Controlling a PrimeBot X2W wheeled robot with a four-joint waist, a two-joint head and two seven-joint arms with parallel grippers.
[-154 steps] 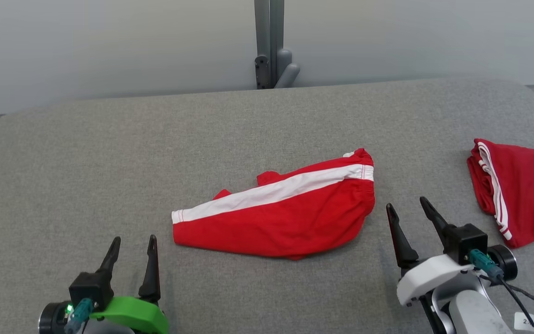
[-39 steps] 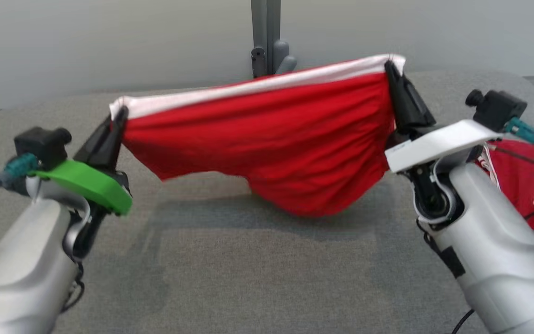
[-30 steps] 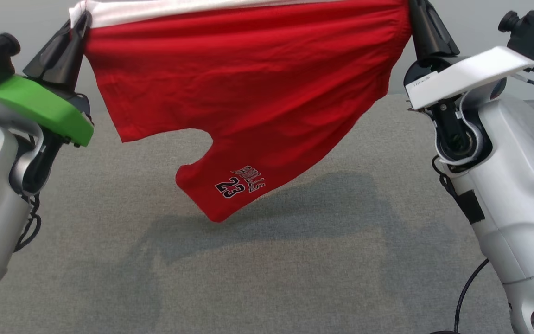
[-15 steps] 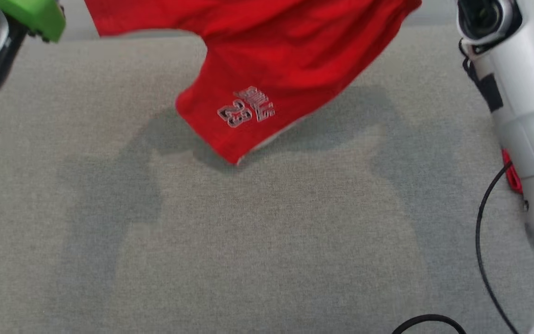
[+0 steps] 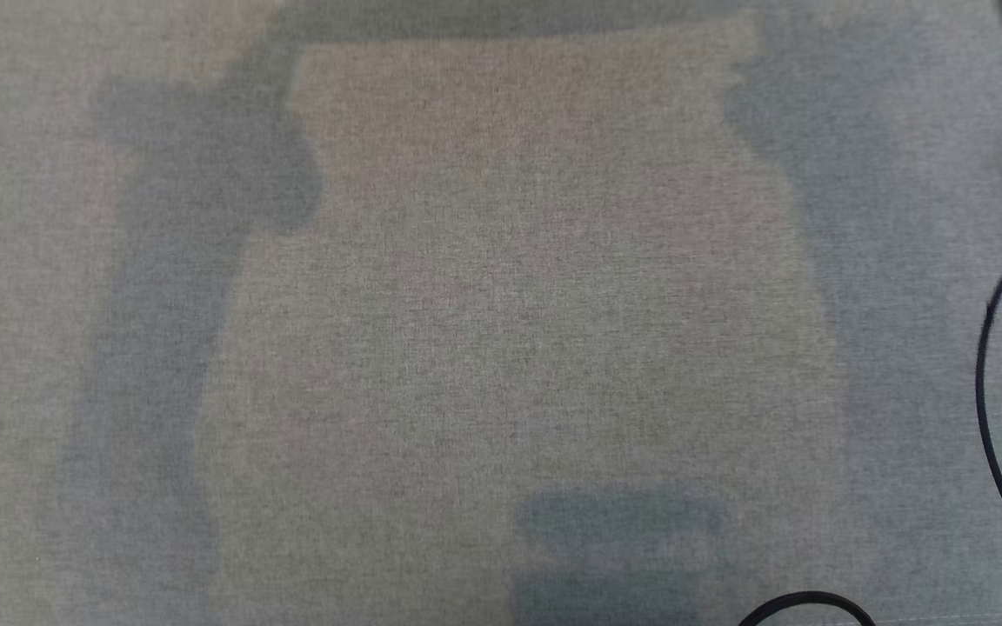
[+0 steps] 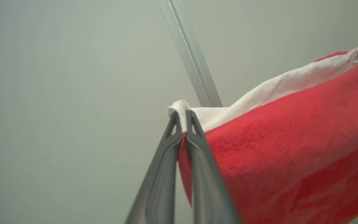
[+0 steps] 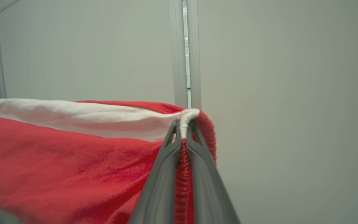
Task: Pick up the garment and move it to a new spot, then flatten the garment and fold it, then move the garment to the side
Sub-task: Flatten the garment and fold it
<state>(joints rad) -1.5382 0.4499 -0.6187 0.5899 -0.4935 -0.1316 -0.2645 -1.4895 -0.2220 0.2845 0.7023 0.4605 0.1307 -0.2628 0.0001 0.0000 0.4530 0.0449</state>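
Left gripper [image 6: 182, 115]: clamped shut on a white corner of the garment [image 6: 275, 149]; only a small tuck of cloth between the tips.
Right gripper [image 7: 183, 123]: clamped shut on the gathered red edge where the white stripe [image 7: 82, 119] ends; cloth pinched right at the tips.
Risk, slip: shallow pinch on both sides; a tug or shake likely to free one corner, leaving the garment dangling from the other.
Risk, overstretch: top edge near taut; a wider spread likely to drag cloth out of a grip.
Risk, landing: hanging body likely to bunch on the grey table [image 5: 501, 304] if lowered straight down.
Risk, cable [image 5: 988, 391]: black loop near the table's right side; possible snag.
Garment position: aloft, strung between the two grippers along the white stripe, red body hanging below the fingertips.
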